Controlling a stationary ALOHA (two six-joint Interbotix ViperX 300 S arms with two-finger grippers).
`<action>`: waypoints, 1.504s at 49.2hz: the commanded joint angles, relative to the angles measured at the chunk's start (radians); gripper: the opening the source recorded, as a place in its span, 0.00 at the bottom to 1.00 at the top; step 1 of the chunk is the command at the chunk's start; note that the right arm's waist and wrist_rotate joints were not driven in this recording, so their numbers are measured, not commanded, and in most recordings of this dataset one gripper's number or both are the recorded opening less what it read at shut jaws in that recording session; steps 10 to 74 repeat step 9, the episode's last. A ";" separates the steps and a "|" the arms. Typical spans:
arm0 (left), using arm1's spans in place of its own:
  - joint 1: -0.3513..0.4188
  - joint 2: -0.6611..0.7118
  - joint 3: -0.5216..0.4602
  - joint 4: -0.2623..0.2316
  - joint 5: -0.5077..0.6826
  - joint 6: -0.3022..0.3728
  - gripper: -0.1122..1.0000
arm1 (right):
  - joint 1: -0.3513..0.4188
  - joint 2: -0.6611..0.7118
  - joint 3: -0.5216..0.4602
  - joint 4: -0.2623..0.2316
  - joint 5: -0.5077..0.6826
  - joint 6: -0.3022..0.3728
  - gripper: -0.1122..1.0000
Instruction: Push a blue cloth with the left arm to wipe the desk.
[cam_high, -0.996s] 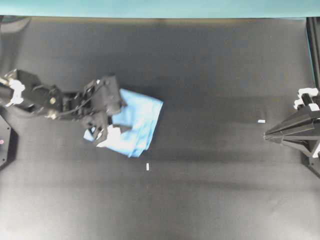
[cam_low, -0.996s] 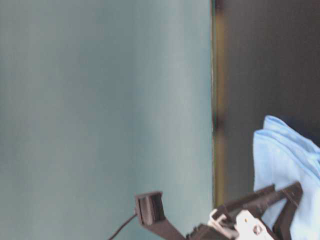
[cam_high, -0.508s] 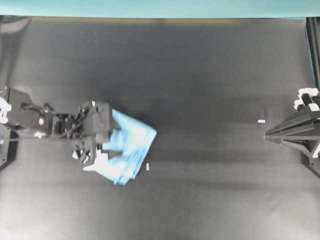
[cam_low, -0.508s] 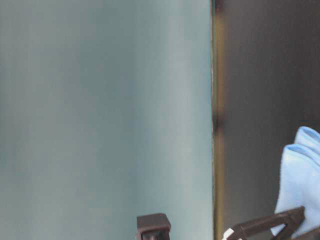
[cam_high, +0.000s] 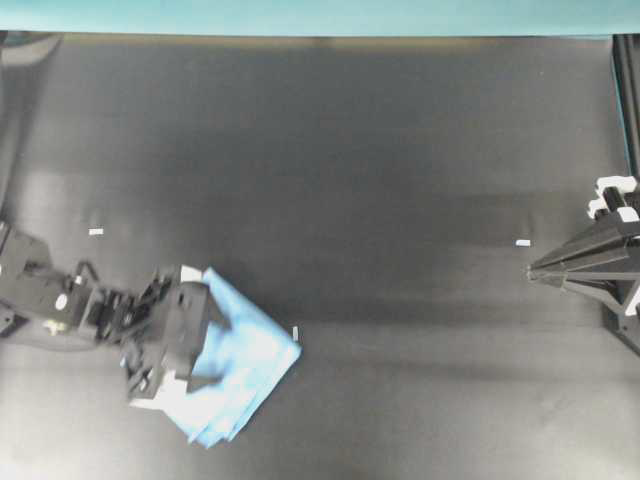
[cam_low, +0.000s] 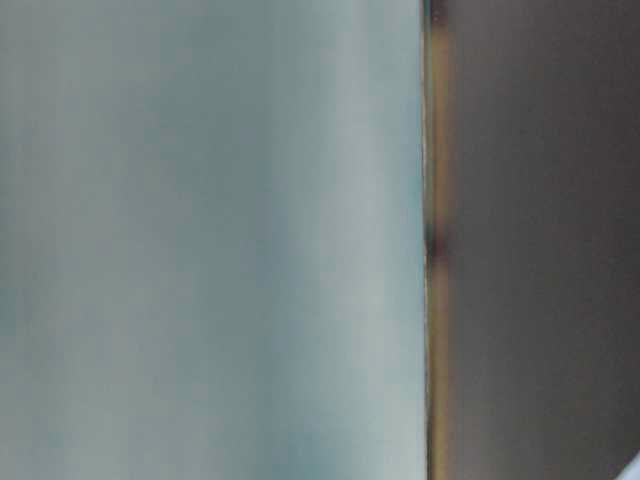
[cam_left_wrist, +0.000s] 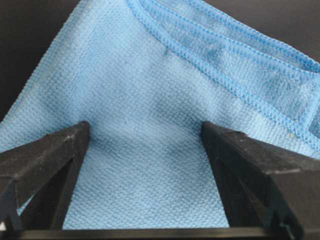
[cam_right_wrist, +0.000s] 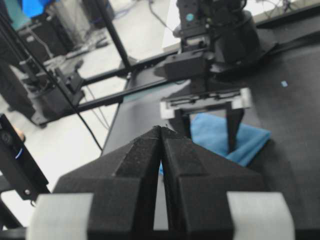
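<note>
The blue cloth (cam_high: 245, 365) lies folded on the black desk (cam_high: 400, 150) at the near left. My left gripper (cam_high: 203, 352) is open and pressed down on it. In the left wrist view both spread fingers (cam_left_wrist: 60, 150) rest on the weave of the cloth (cam_left_wrist: 150, 85), with its hemmed layers beyond them. The left arm (cam_high: 50, 305) reaches in from the left edge. My right gripper (cam_high: 532, 272) is shut at the far right, holding nothing. From the right wrist view, its closed tips (cam_right_wrist: 161, 129) point at the cloth (cam_right_wrist: 250, 140) and the left gripper (cam_right_wrist: 209, 131).
Small white marks dot the desk (cam_high: 96, 231) (cam_high: 522, 242) (cam_high: 295, 333). A teal backdrop (cam_high: 320, 15) runs along the far edge. The table-level view shows only the teal wall (cam_low: 200, 240) and bare black desk (cam_low: 540, 250).
The left arm has dragged the cloth toward the near-left corner, turning it slightly. The cloth and gripper have slid out of the table-level view. The right arm has not moved.
</note>
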 joint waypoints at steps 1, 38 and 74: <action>-0.071 -0.009 0.002 0.005 0.020 -0.020 0.90 | 0.000 0.003 -0.005 0.002 -0.005 0.000 0.09; -0.156 -0.031 0.002 0.003 0.029 -0.058 0.90 | 0.000 -0.002 -0.005 0.002 -0.005 -0.002 0.09; -0.156 -0.031 0.002 0.003 0.029 -0.058 0.90 | 0.000 -0.002 -0.005 0.002 -0.005 -0.002 0.09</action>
